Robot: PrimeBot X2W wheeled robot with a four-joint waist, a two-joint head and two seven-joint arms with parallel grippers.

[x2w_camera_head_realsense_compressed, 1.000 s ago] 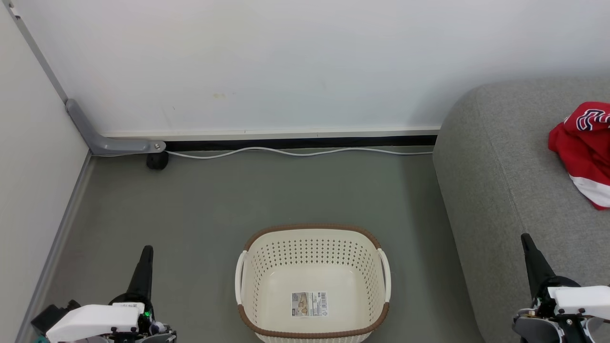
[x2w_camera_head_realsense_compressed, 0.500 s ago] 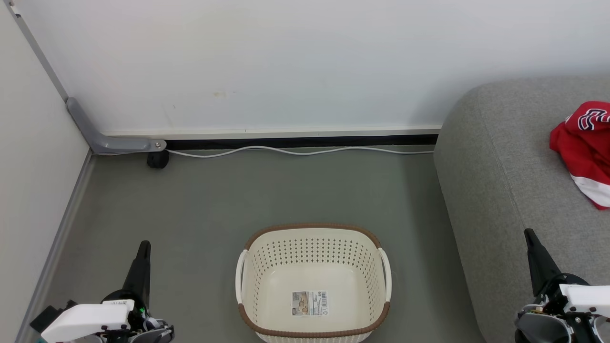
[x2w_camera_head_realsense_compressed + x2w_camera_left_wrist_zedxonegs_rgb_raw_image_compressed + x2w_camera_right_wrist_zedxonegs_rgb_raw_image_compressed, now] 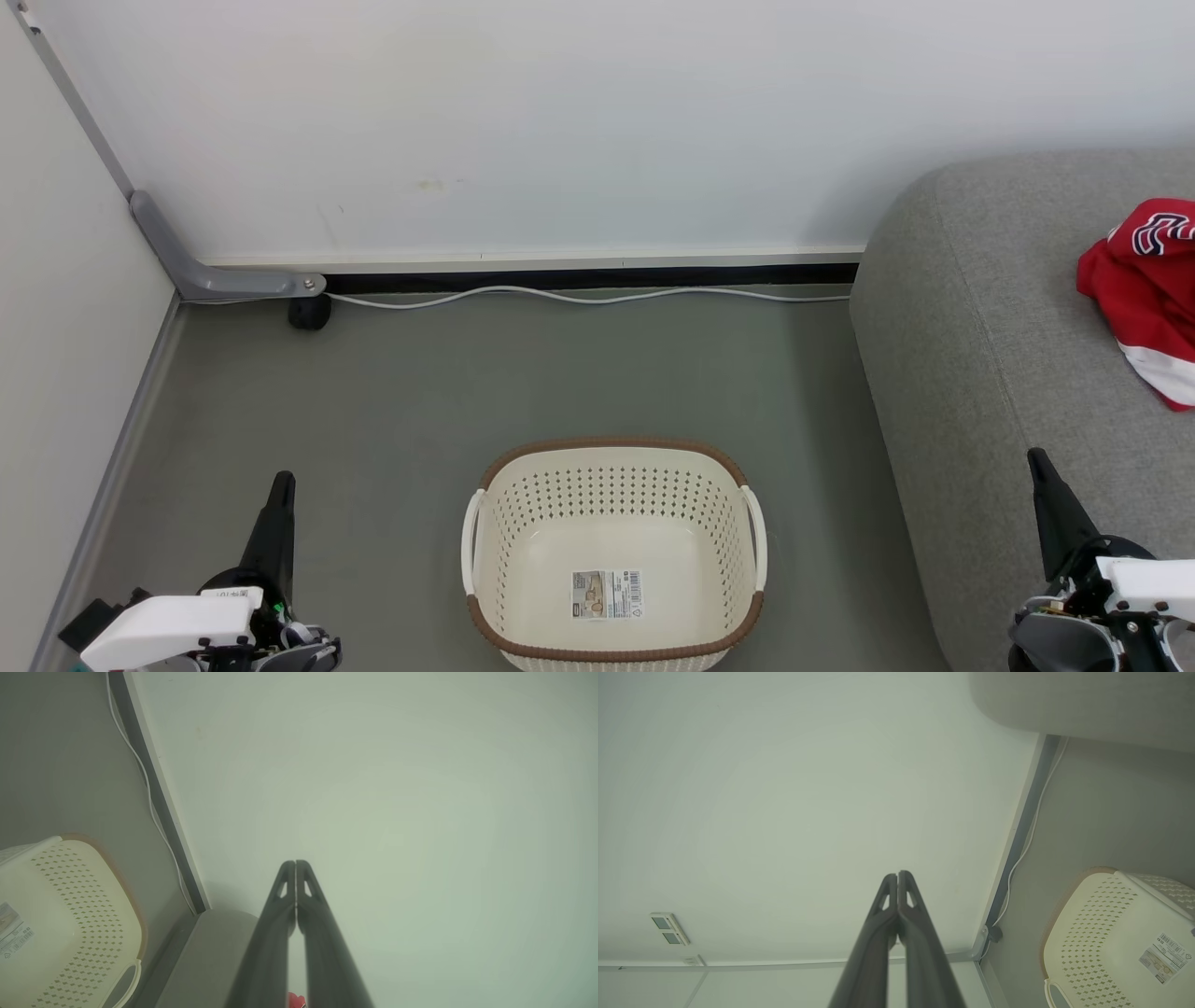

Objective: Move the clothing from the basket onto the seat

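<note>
Basket: cream plastic, walls dotted with regular rows of small holes. Its rim is brown with a woven look, and the handles are white. Label on the base: pale paper, black barcode stripes, a tan picture panel.

Clothing: bright red, with a white band at one edge and a navy-and-white marking near the top.

Seat: mid-grey with a fine woven fleck.

Floor: flat grey-green, unpatterned.

Wall: plain off-white, with a black strip at its foot.

Cable: white.

Bracket: grey.

Left gripper and right gripper: charcoal fingers, white housings.
</note>
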